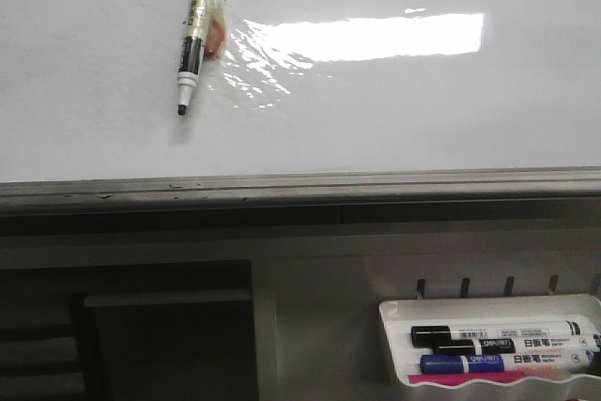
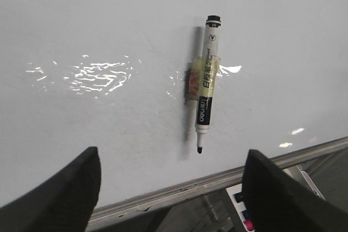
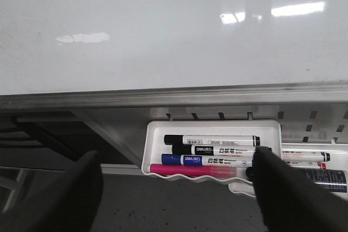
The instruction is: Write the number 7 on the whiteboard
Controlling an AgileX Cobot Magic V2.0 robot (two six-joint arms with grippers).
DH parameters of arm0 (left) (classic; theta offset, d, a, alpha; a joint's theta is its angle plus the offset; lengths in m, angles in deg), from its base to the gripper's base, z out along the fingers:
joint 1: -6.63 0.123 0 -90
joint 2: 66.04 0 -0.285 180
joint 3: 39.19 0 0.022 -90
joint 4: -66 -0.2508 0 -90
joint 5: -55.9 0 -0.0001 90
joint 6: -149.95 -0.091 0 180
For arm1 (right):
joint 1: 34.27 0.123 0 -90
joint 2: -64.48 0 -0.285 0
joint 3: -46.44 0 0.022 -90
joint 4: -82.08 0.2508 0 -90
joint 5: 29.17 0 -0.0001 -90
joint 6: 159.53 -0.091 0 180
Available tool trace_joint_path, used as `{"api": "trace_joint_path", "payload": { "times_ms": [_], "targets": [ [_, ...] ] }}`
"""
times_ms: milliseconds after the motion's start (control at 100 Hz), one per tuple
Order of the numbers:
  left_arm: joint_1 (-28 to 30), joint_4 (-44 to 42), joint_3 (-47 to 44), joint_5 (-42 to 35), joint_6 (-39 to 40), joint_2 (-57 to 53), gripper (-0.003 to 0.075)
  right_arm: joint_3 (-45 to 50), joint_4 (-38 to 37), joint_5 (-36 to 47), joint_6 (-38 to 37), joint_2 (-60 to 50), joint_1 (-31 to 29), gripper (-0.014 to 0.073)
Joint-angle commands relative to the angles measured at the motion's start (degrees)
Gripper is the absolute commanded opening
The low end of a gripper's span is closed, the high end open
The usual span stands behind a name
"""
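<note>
Front view: whiteboard (image 1: 394, 110) fills upper half, no 7 drawn. Marker (image 1: 194, 30) taped to it, tip down. Tray (image 1: 488, 312) w/ markers lower right. Left claw (image 2: 168, 188) & right claw (image 3: 176, 188) both released, empty.

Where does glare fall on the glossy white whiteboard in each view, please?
Front view: a bright glare bar crosses the glossy white whiteboard, beside the taped black-and-white marker. Left wrist view: broken glints on wrinkled clear film. Right wrist view: small soft highlights, surface otherwise evenly lit.
</note>
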Motion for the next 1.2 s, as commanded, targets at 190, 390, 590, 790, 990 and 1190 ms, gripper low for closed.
{"api": "trace_joint_path", "payload": {
  "times_ms": [190, 390, 590, 790, 990, 1190],
  "targets": [
    [-11.19, 1.11, 2.17, -20.49, -0.49, 13.59, 0.0480, -1.98, 1.08, 3.48, 0.80, 0.66, 0.06, 0.0511],
    [-14.53, 1.11, 4.88, -25.50, -0.49, 22.46, 0.0472, -1.98, 1.08, 3.48, 0.80, 0.66, 0.06, 0.0511],
    [-14.53, 0.40, 9.39, -25.90, -0.49, 29.25, 0.0471, -1.98, 1.08, 3.55, 0.80, 0.66, 0.06, 0.0511],
    [-14.53, -0.42, 11.86, -25.90, -0.49, 33.42, 0.0471, -1.98, 1.08, 3.55, 0.80, 0.66, 0.06, 0.0511],
    [-14.53, -1.45, 13.08, -27.62, -0.49, 35.94, 0.0471, -1.98, 1.08, 4.11, 0.80, 0.66, 0.06, 0.0511],
    [-14.53, -1.84, 13.90, -26.79, -0.49, 37.92, 0.0328, -1.98, 1.08, 4.11, 0.80, 0.66, 0.06, 0.0511]
  ]
}}
